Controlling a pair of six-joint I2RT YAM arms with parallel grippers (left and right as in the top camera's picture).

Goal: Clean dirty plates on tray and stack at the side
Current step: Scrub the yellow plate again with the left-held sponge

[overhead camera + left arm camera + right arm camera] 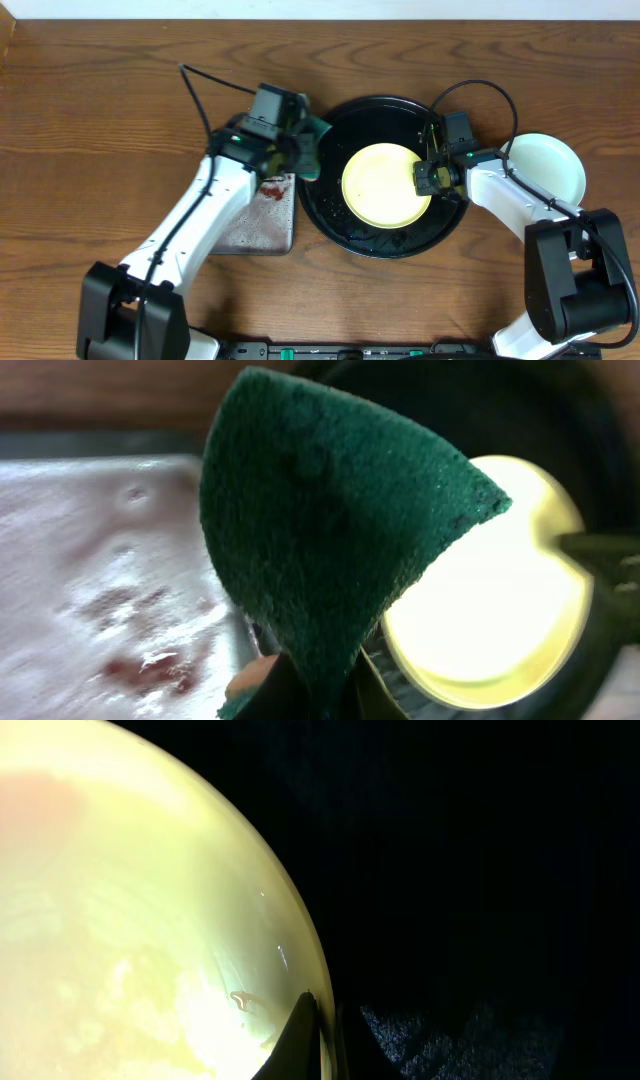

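Note:
A pale yellow plate (385, 185) lies in the round black tray (370, 120). My right gripper (432, 178) is shut on the plate's right rim. In the right wrist view the rim passes between the two dark fingers (300, 1040), and the yellow plate (130, 920) shows a faint pink smear at top left. My left gripper (298, 152) hovers at the tray's left edge, shut on a dark green sponge (314, 150). That sponge (330, 530) fills the left wrist view, with the yellow plate (490, 580) behind it. A pale mint-blue plate (548, 170) sits on the table to the right.
A small rectangular grey metal tray (262, 215) with red smears and wet patches lies left of the black tray, under my left arm. The same grey tray (100, 580) shows in the left wrist view. Brown wooden table (90, 120) surrounds everything.

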